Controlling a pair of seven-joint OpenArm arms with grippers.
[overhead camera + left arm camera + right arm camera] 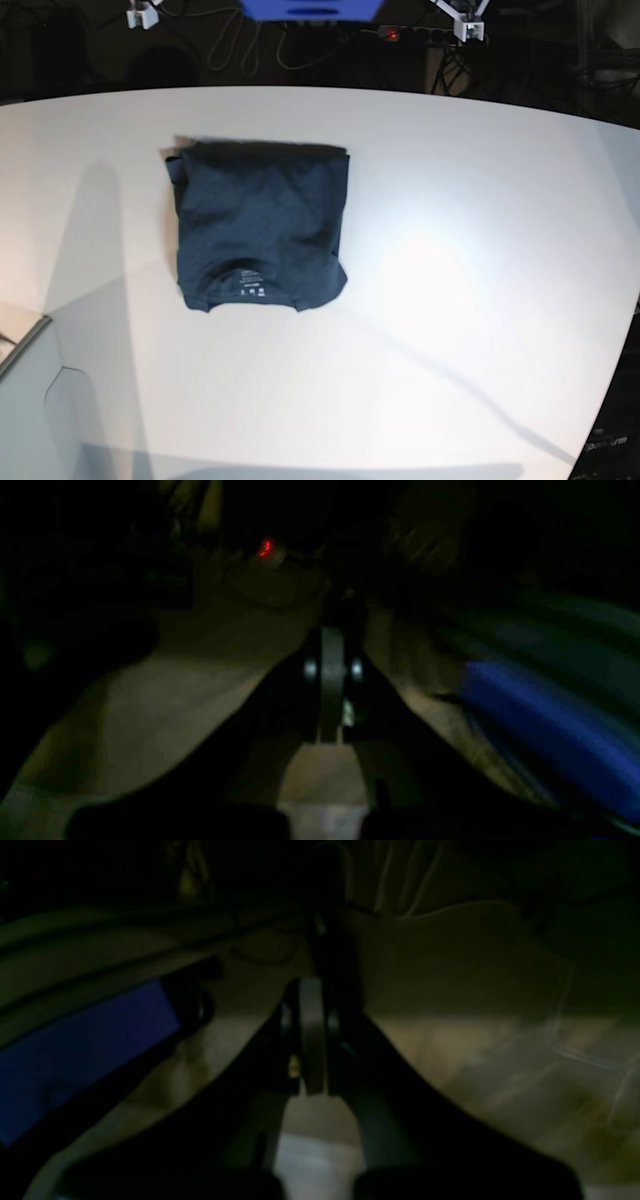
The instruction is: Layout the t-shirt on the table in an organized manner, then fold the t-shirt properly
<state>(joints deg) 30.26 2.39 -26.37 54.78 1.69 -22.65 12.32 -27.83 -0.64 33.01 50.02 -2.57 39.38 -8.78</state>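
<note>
The dark navy t-shirt (260,225) lies folded into a compact rectangle on the left half of the white table (480,200). Its neck faces the near edge, with small white label marks showing. My left gripper appears at the top edge of the base view. The dim left wrist view shows my left gripper (332,680) shut, fingers pressed together with nothing between them. My right gripper (312,1040) is likewise shut and empty in the dark right wrist view. Both hang away from the shirt, which neither wrist view shows.
A pale grey box corner (40,400) sits at the near left. Beyond the table's curved far edge are a blue mount (310,8), cables and a power strip with a red light (392,35). The blue mount (550,720) (75,1055) also shows in both wrist views.
</note>
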